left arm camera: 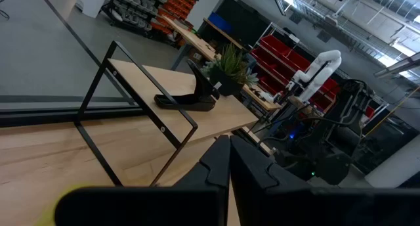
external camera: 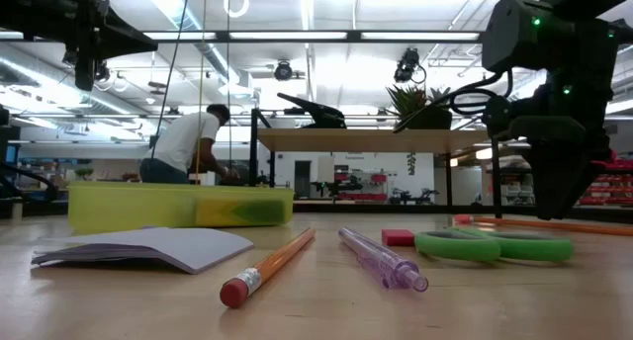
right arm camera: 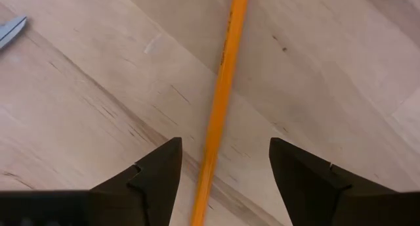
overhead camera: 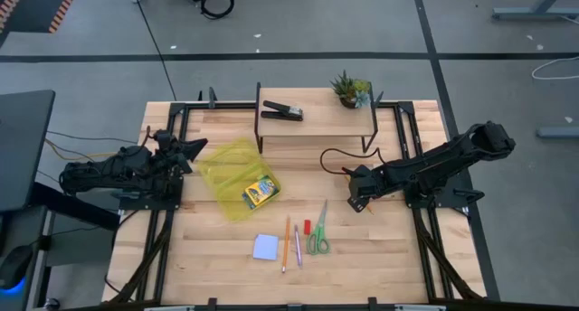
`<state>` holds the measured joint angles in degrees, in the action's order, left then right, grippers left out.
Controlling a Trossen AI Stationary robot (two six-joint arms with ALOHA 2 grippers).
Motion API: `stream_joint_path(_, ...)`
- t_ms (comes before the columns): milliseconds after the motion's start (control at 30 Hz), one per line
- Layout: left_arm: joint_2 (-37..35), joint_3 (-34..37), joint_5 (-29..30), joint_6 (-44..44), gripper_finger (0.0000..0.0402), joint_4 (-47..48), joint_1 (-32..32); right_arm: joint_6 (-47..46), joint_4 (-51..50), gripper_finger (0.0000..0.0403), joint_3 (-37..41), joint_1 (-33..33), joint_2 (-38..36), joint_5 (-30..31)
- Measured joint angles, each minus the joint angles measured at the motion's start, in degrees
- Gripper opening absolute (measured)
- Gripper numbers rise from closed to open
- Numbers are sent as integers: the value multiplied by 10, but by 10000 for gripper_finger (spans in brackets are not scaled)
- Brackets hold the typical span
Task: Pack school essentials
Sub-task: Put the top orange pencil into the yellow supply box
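Observation:
My right gripper (right arm camera: 224, 179) points down, open, low over the table right of centre (overhead camera: 361, 200). Its fingers stand on either side of an orange pencil (right arm camera: 223, 75) that lies flat on the wood, and they do not touch it. A second pencil (overhead camera: 287, 243), a pink pen (overhead camera: 298, 248), a red eraser (overhead camera: 307, 227), green-handled scissors (overhead camera: 318, 235) and a pale blue notepad (overhead camera: 265, 247) lie flat near the front edge. A crayon box (overhead camera: 260, 192) lies in an open yellow-green case (overhead camera: 231, 171). My left gripper (left arm camera: 230, 170) waits shut, level, at the table's left.
A raised wooden shelf on a black wire frame (overhead camera: 317, 121) stands at the back, bearing a black stapler (overhead camera: 282, 111) and a small potted plant (overhead camera: 351, 89). A black cable (overhead camera: 336, 157) curls on the table behind my right gripper. A person shows far off (external camera: 188, 142).

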<state>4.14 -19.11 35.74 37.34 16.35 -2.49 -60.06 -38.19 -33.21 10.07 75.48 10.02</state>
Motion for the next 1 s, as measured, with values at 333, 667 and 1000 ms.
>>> stream_joint_path(333,0,0,0,0,22,0,0,1,6,214,9,42,0,22)
stream_joint_path(667,0,0,0,0,13,1,0,-32,20,213,10,63,46,20)
stream_joint_path(1000,0,0,0,1,22,0,0,-45,24,196,11,63,48,20)
